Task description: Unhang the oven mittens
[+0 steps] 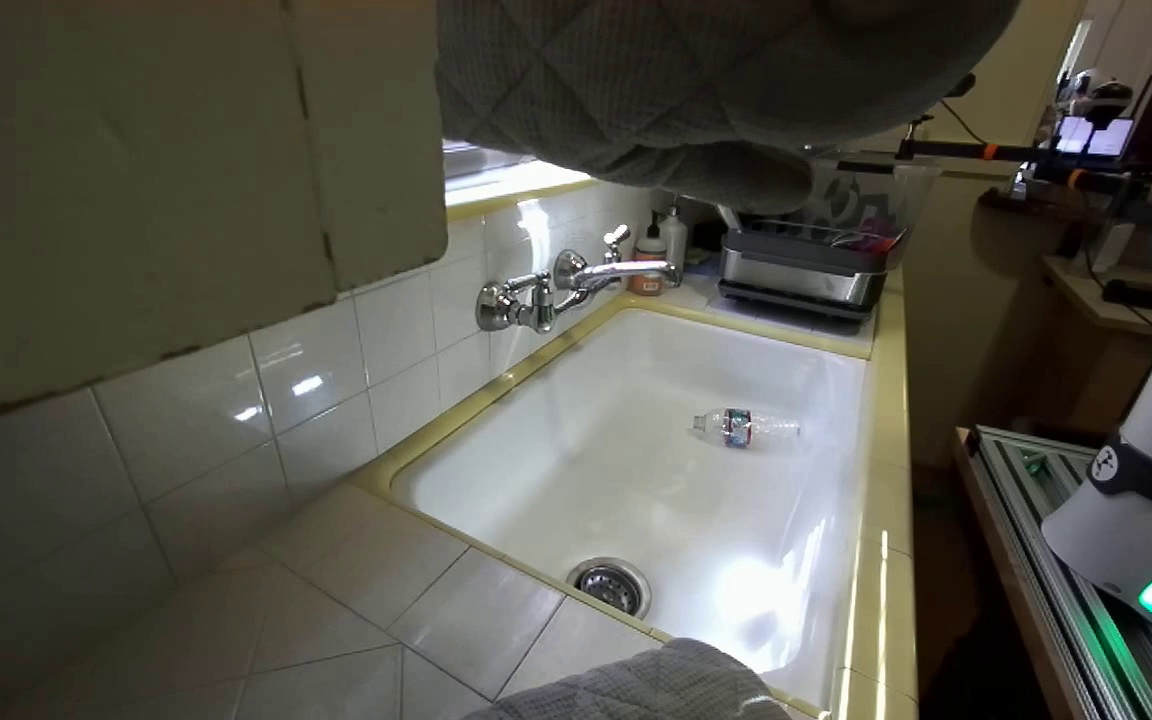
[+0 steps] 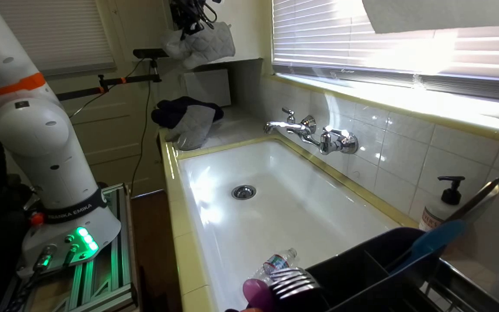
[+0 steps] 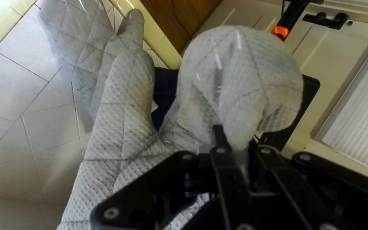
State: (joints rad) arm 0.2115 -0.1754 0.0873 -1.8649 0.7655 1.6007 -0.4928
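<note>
Grey, quilted, a mitt is pinched in the claw above the worktop, its rounded end jutting beyond; another mitt lies at the worktop's corner, beside the sink.

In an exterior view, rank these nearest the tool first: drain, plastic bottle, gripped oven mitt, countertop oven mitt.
1. Gripped oven mitt: in the tool.
2. Countertop oven mitt: below, beside the sink.
3. Drain: end toward that mitt.
4. Plastic bottle: opposite end.
</note>
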